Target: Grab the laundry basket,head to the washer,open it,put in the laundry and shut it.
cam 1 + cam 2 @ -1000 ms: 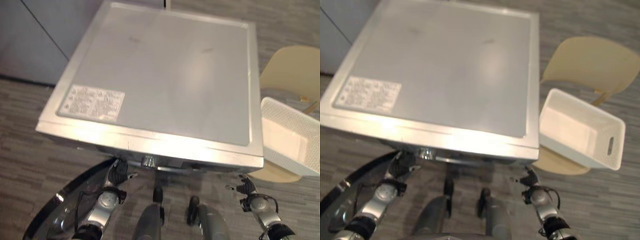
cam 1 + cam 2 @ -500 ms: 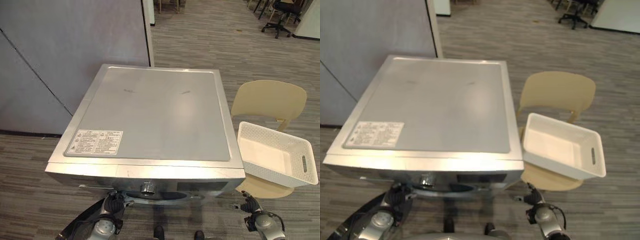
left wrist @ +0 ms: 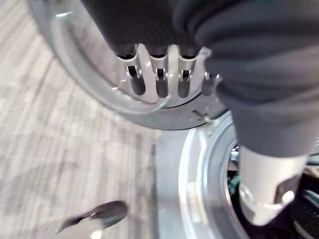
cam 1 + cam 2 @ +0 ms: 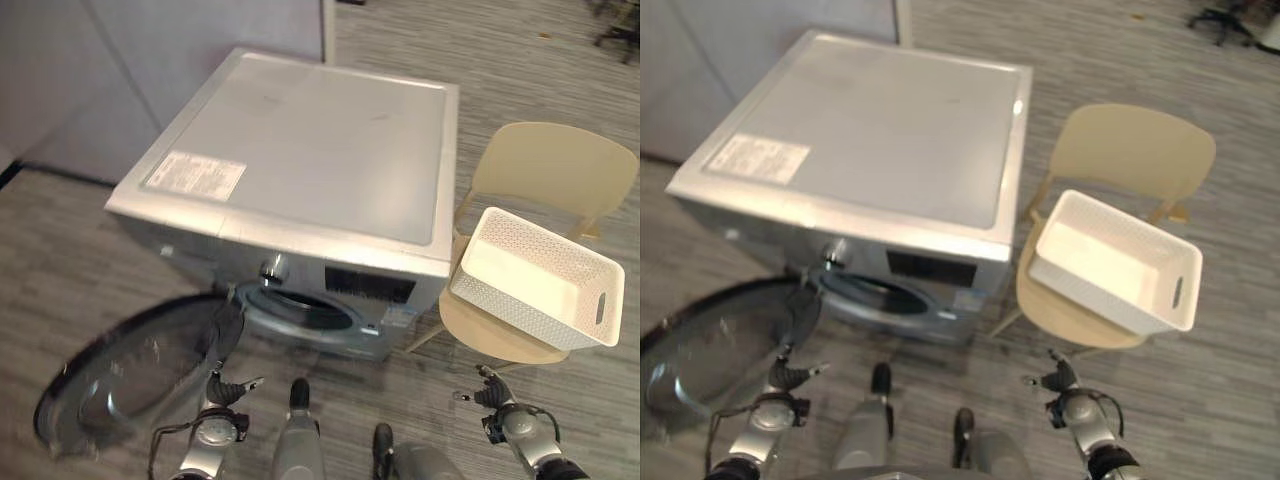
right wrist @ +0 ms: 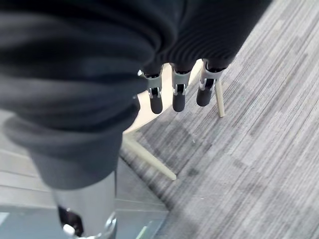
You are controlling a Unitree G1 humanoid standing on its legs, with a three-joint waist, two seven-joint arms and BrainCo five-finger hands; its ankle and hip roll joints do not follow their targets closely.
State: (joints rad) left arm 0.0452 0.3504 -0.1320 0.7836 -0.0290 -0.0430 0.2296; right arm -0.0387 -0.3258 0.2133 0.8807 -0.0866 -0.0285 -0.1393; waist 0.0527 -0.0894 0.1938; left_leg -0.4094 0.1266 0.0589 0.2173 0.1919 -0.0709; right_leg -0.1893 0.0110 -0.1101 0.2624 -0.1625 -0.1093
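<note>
I am holding both hands, left and right, relaxed and empty; the silver washer's round glass door is hanging open for loading, and the white perforated laundry basket is resting on the beige chair's seat.

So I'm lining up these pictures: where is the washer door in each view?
Left eye view: door swung open, lower left, beside the left hand.
Right eye view: door lower left.
Left wrist view: door's round rim just past the fingers.
Right wrist view: not in it.
Shared landmark: washer.

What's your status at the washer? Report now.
Left hand and right hand open, empty. Washer door swung open. Laundry basket on the chair, looks empty. Nothing blocking the door.
</note>
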